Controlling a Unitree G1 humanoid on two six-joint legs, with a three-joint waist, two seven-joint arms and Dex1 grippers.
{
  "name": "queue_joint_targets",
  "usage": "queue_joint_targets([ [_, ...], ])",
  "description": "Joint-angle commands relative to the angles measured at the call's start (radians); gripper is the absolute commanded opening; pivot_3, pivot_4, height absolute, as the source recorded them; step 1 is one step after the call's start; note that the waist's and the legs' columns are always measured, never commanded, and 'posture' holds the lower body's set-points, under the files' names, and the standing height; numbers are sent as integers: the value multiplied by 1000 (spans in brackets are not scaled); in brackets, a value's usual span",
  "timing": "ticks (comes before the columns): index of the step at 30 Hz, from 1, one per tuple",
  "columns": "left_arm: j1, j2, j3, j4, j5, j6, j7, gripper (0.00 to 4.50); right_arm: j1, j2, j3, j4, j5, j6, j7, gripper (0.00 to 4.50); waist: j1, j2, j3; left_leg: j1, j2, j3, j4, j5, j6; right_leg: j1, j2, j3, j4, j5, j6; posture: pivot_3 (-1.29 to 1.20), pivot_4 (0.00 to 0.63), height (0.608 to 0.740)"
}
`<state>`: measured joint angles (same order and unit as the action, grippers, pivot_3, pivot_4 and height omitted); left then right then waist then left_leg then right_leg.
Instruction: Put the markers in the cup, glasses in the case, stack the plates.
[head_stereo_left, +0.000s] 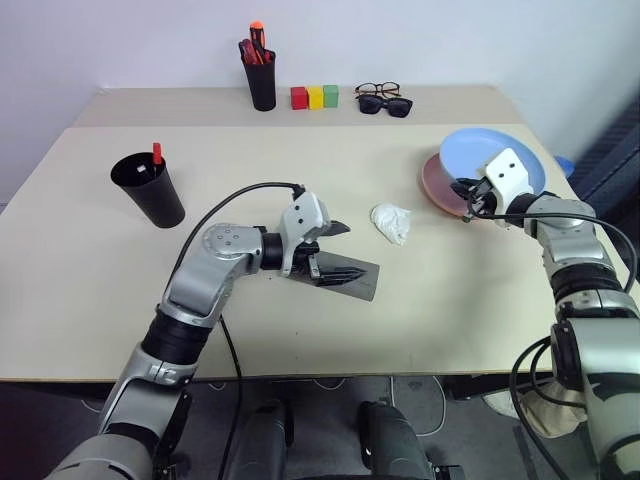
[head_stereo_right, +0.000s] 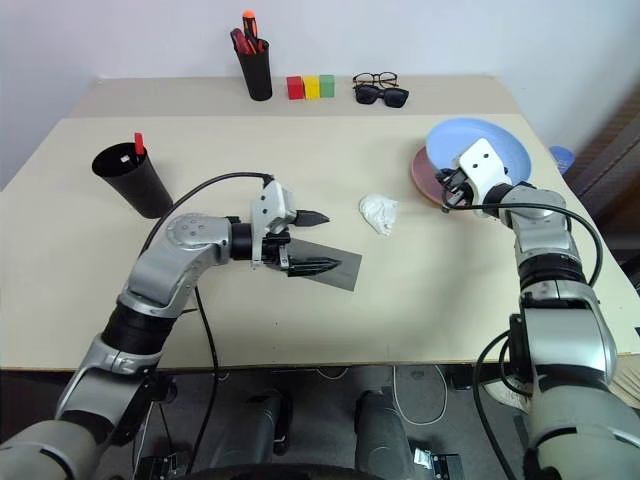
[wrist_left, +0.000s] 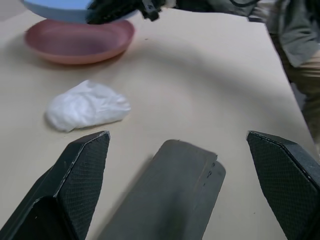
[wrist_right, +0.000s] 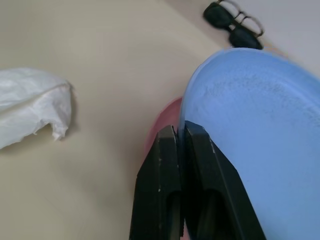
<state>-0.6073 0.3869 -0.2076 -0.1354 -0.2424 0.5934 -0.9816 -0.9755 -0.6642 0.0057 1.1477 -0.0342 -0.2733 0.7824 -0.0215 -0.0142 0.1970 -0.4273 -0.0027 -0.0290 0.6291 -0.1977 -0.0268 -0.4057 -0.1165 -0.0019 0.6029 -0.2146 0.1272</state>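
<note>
1. R gripper (wrist_right: 181, 150), at right of the head view, clenches the near rim of the blue plate (head_stereo_left: 492, 160); in the R wrist view its fingers stand nearly together on that rim.
2. Blue plate rides tilted over the pink plate (head_stereo_left: 436, 188), which lies flat on the table (head_stereo_left: 480, 300) at centre-right, partly covered.
3. L gripper (head_stereo_left: 333, 248), mid-frame, is released, jaws wide apart, pointing toward frame right just over the grey case (head_stereo_left: 352, 277).
4. Case lies closed near the table's centre, below the L gripper's fingers; whether they touch it can't be told.
5. Crumpled white tissue (head_stereo_left: 391, 222) sits btwn case and plates, apart from both.
6. Black cup (head_stereo_left: 150, 189) stands upright at left of frame w/ a red-capped marker (head_stereo_left: 157, 152) poking up inside it.
7. Wire-rimmed glasses (head_stereo_left: 377, 89) rest at the table's far edge, top centre-right, just behind black sunglasses (head_stereo_left: 385, 104) and touching or nearly so.
8. Beside them to the left: red, yellow and green blocks (head_stereo_left: 315, 96) in a row, then a black pen pot (head_stereo_left: 261, 82) w/ red and orange pens.
9. A black cable (head_stereo_left: 235, 200) arcs over the L arm.
</note>
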Motion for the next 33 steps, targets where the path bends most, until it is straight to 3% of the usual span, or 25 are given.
queue_joint_targets([
  [1,20,21,44,-82,-32,45,45,4500,-68,26,-2,57,-22,-51,-34,1436,0,0,0,0,0,0,0,0,0,0,0,0,0,0,0,0,150,740],
  [4,36,43,59,-105,-45,65,65,4500,-93,61,-33,68,7,-49,-33,3033,-1,0,0,1,0,0,0,0,0,0,0,0,1,0,0,0,150,740],
  [5,46,55,72,-112,-51,74,75,4500,-104,92,-77,54,75,15,32,3495,-2,0,0,1,0,0,0,0,0,0,0,0,1,0,0,0,150,740],
  [8,81,91,105,-138,-71,96,90,4500,-101,153,-142,3,183,136,170,3495,-6,0,0,1,0,0,0,0,-1,0,0,0,2,0,1,0,150,740],
  [11,131,136,139,-174,-97,114,90,4500,-57,192,-139,-52,201,177,219,3495,-14,0,0,2,0,-1,0,0,-1,-1,0,0,8,0,1,0,150,740],
  [25,226,216,211,-274,-213,112,100,4500,74,265,-79,-68,142,191,179,3495,-23,0,0,3,0,-2,0,1,-2,-2,1,0,10,-2,-1,0,150,740],
  [28,230,219,210,-275,-217,109,110,4500,73,270,-83,-60,139,190,160,2632,-23,0,0,3,0,-2,0,1,-2,-2,1,0,10,-2,-1,0,150,740],
  [33,232,223,204,-271,-220,101,122,4500,74,268,-85,-66,138,186,151,57,-23,0,0,3,0,-2,0,1,-2,-2,1,0,10,-2,-1,0,150,740],
])
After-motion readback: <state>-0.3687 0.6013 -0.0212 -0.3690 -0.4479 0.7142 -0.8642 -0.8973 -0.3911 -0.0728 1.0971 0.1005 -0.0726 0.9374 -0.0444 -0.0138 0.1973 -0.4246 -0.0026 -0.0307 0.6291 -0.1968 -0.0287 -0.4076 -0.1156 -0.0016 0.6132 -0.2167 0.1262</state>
